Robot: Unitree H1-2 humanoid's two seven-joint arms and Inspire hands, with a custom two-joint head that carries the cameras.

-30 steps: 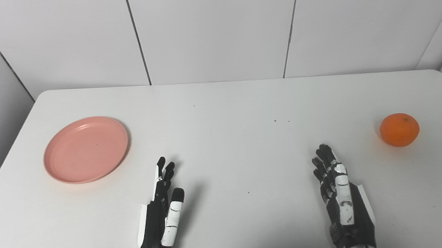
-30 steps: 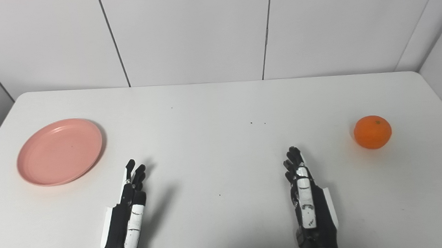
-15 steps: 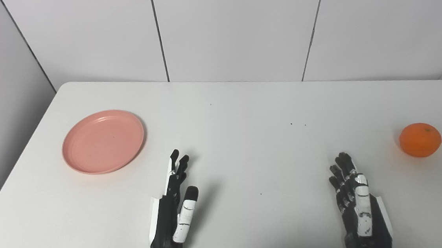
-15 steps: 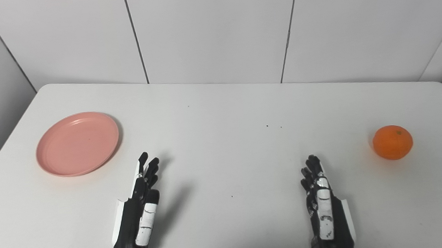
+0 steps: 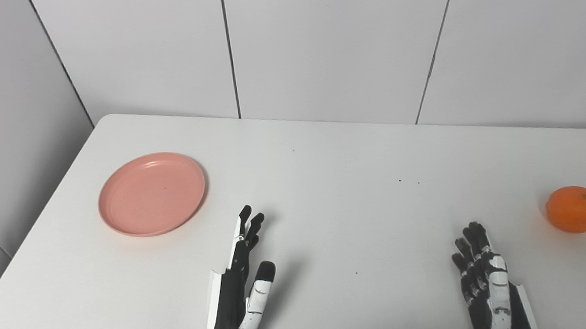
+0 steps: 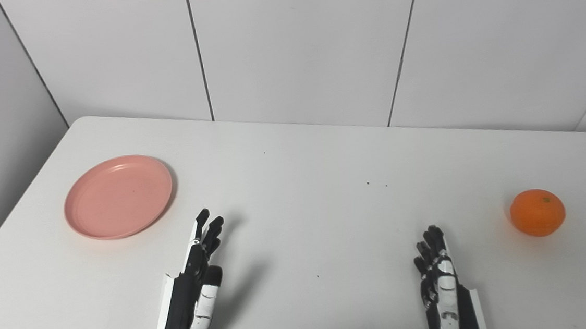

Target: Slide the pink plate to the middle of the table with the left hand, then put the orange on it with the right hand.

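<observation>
Bright, even, sharp pictures; soft shadows fall right of each robot hand (image 5: 242, 288) on the white table (image 5: 360, 222).

The scene is viewed from two head cameras set side by side, angled down from above and behind the fingers (image 5: 248, 231), toward the wall (image 5: 315, 42). Most of the table (image 6: 300, 185) is shared by both views, slightly offset sideways.

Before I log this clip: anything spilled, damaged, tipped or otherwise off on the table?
Nothing stands out. The pink plate lies flat and empty at the table's left, the orange sits whole at the right, and the left hand and right hand are both open, holding nothing.
</observation>
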